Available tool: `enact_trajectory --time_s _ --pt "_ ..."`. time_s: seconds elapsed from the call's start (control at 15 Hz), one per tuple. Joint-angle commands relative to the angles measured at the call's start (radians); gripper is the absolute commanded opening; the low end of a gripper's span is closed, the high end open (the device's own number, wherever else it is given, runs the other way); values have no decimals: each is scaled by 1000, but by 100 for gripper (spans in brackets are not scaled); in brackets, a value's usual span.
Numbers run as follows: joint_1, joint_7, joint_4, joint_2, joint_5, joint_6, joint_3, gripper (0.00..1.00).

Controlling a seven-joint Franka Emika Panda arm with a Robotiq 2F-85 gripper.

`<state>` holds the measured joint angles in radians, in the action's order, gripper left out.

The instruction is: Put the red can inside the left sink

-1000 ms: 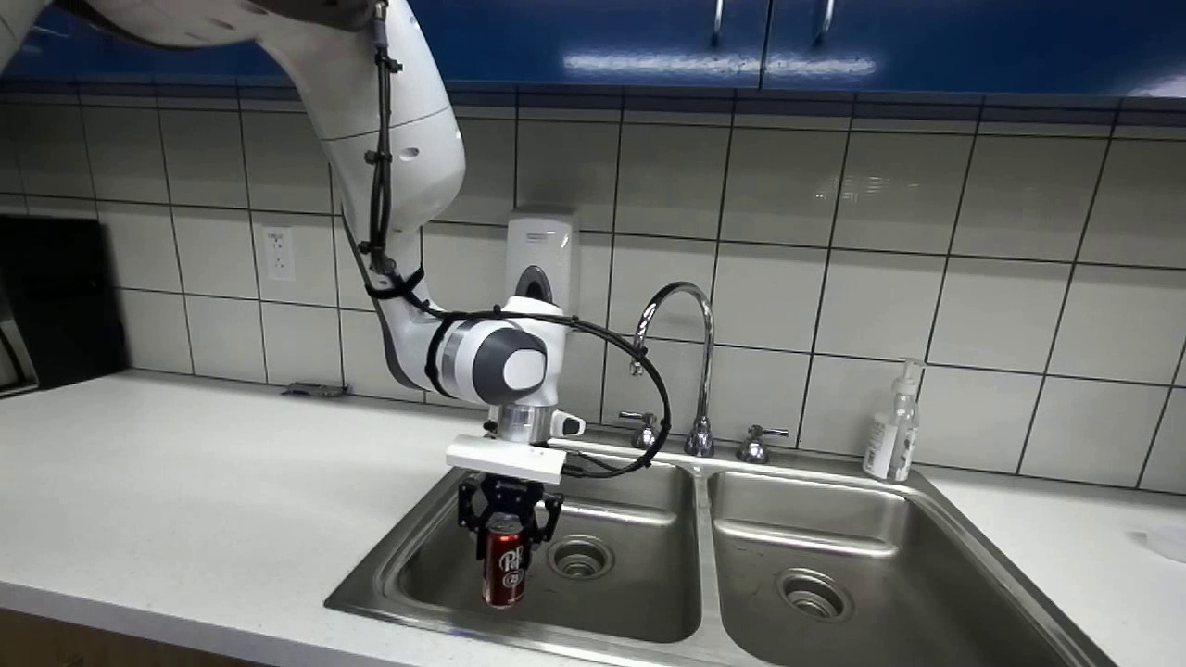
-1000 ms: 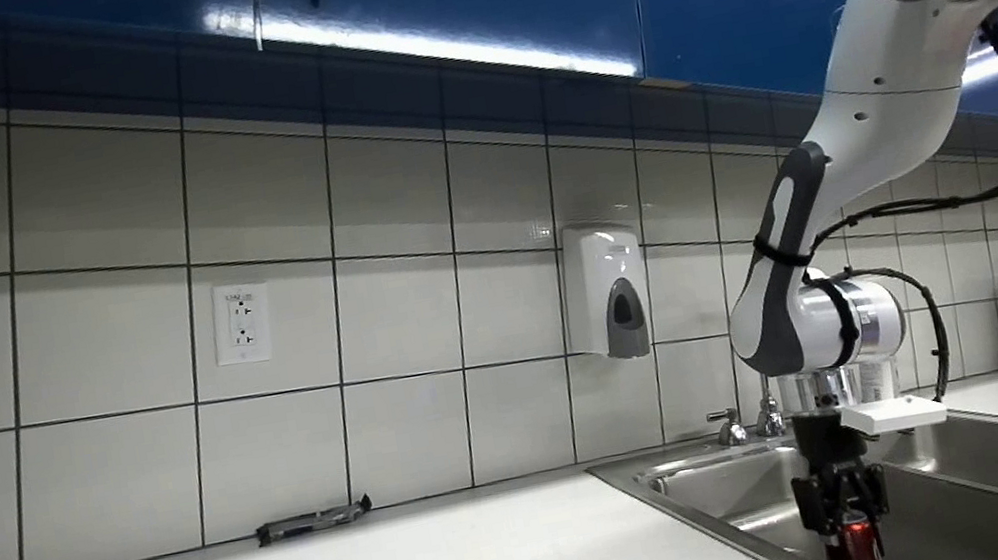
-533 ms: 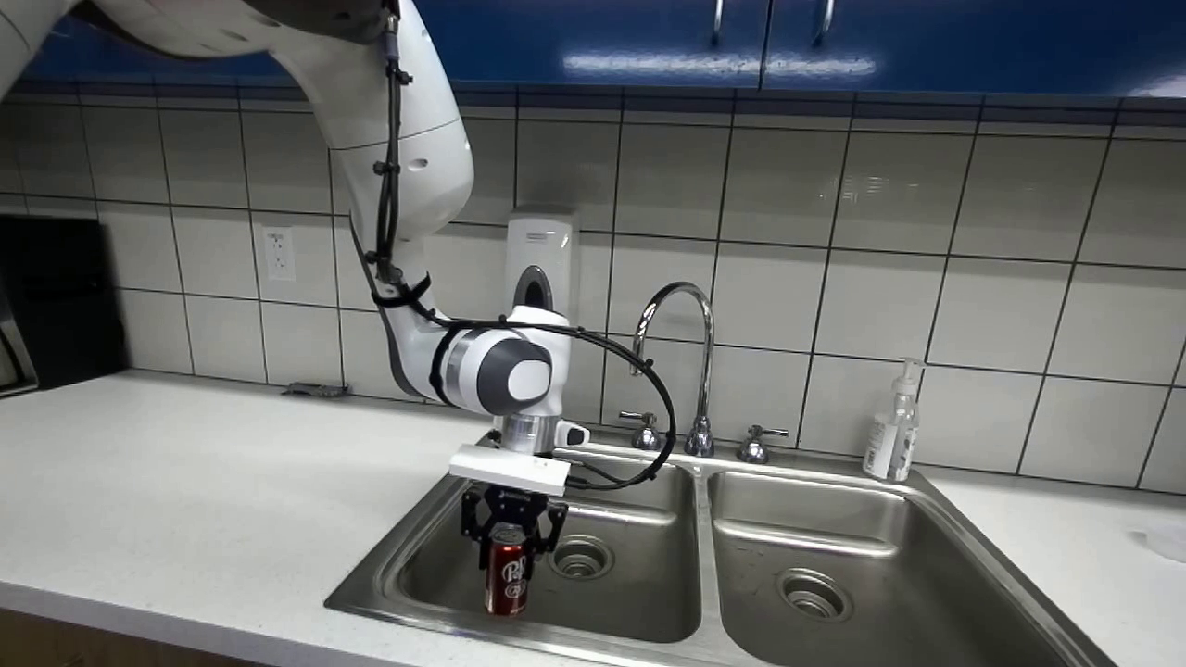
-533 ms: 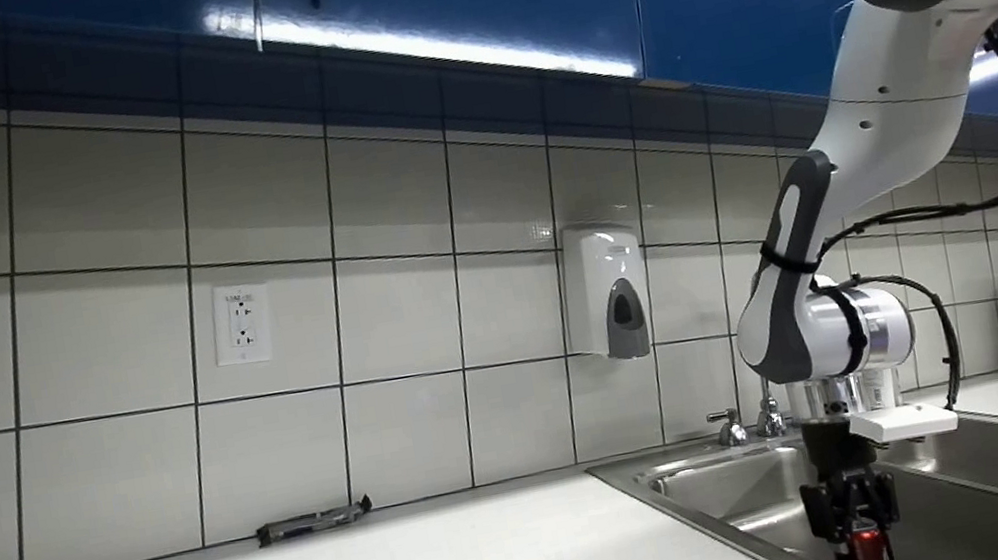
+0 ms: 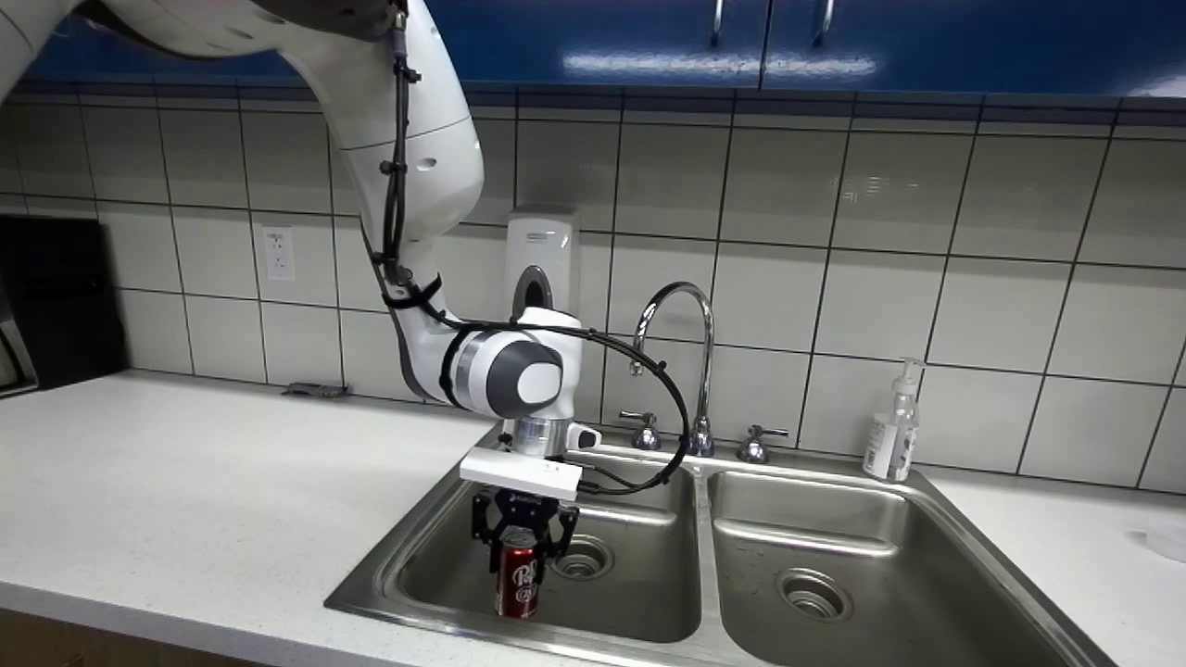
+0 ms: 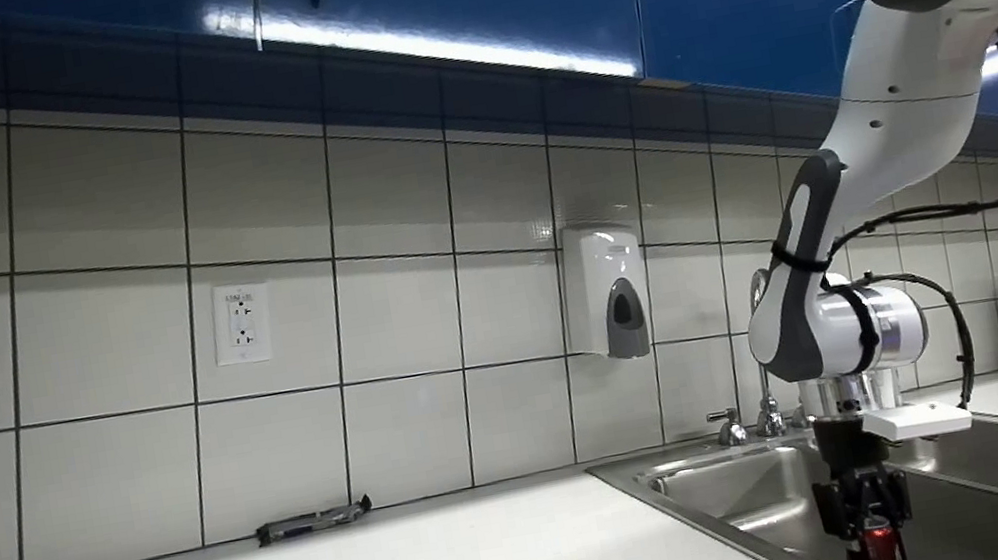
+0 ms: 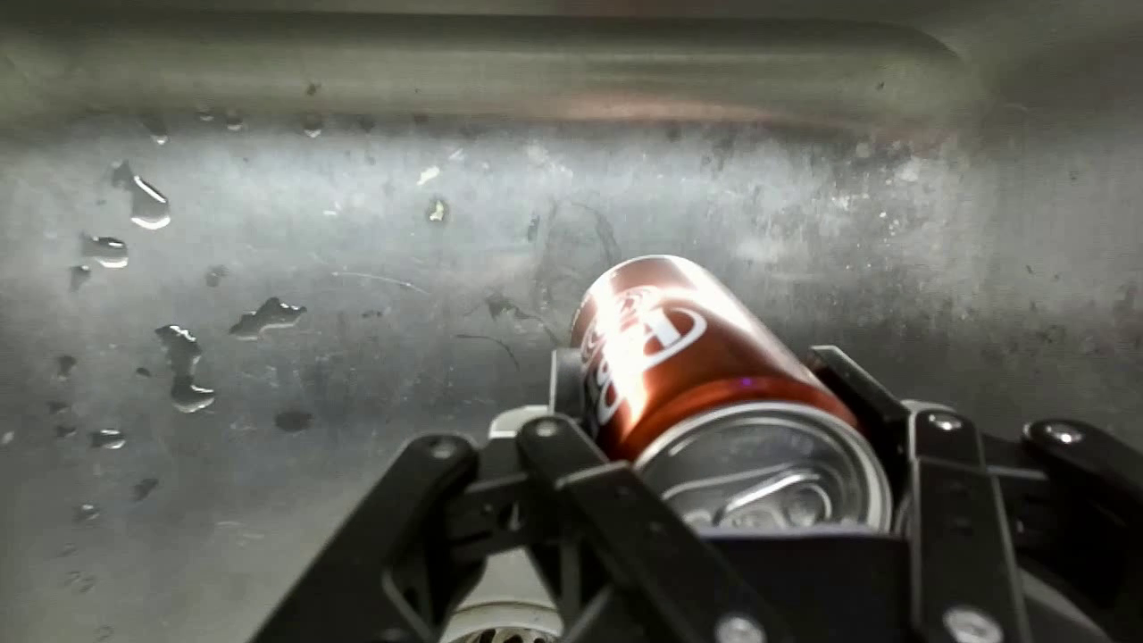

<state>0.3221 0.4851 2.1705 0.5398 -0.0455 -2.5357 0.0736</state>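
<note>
Gleaming cylindrical can [image 7: 728,393] between fingers [image 7: 862,393]

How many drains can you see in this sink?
2: in an exterior view, the left drain sits in the left sink, partly hidden behind the gripper; the right drain is in the right-hand basin.

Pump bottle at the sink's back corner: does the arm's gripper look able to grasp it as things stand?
Probably not: the gripper is closed on the red can. In an exterior view nothing covers the pump bottle, so setting the can down first might free the way.
</note>
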Motion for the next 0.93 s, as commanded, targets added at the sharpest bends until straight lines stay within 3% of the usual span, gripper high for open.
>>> enact_trajectory --time_s 0.0,0.87 --pt "29 29 -13 -3 8 -5 -17 39" --pt "65 66 -24 73 10 -76 -32 39"
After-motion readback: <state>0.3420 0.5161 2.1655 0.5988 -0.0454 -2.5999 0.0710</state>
